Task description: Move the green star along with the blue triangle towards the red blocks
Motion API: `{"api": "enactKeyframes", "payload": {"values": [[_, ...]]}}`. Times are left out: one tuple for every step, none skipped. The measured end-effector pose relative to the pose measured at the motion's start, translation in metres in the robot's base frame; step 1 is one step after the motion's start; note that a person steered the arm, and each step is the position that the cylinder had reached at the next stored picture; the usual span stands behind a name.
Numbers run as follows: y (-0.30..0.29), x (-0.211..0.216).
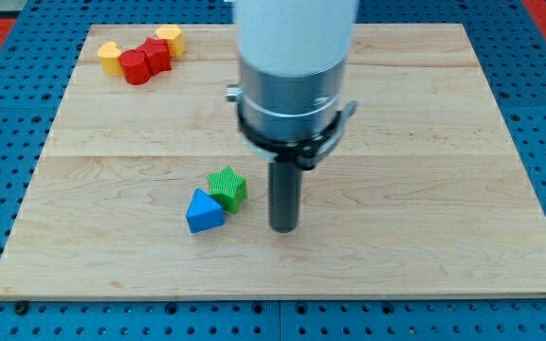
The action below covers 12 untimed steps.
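Well, the pair is waiting near the middle of the pale wooden board (425, 256), and most of the job looks undone. The green star-shaped block (227, 187) sits touching the blue triangular block (204, 211), the triangle just nearer and to the left of it. The arm's straight dark rod comes down with its tip (283, 229) just to the right of the star, apart from both blocks, a sliver of bare wood between them; there are no jaws here, only a plain rod touching nothing. Way off at the far left corner lie the two red blocks (146, 62), huddled together with a yellow block (110, 58) on their left and another yellow block (170, 39) on their right. By the look of it, the whole trip remains: the pair must travel far and leftward, and the tip stands on the right side, arguably well placed for that push.
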<state>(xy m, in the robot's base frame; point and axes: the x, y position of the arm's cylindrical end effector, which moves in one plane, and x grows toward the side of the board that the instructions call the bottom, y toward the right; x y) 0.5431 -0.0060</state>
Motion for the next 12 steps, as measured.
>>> {"api": "enactKeyframes", "payload": {"values": [[-0.042,-0.001],[-0.074,-0.017],[-0.099,-0.042],[-0.121,-0.064],[-0.133,-0.074],[-0.091,-0.077],[-0.039,-0.078],[-0.034,-0.076],[-0.013,-0.068],[-0.009,-0.024],[-0.022,-0.022],[-0.029,-0.031]]}}
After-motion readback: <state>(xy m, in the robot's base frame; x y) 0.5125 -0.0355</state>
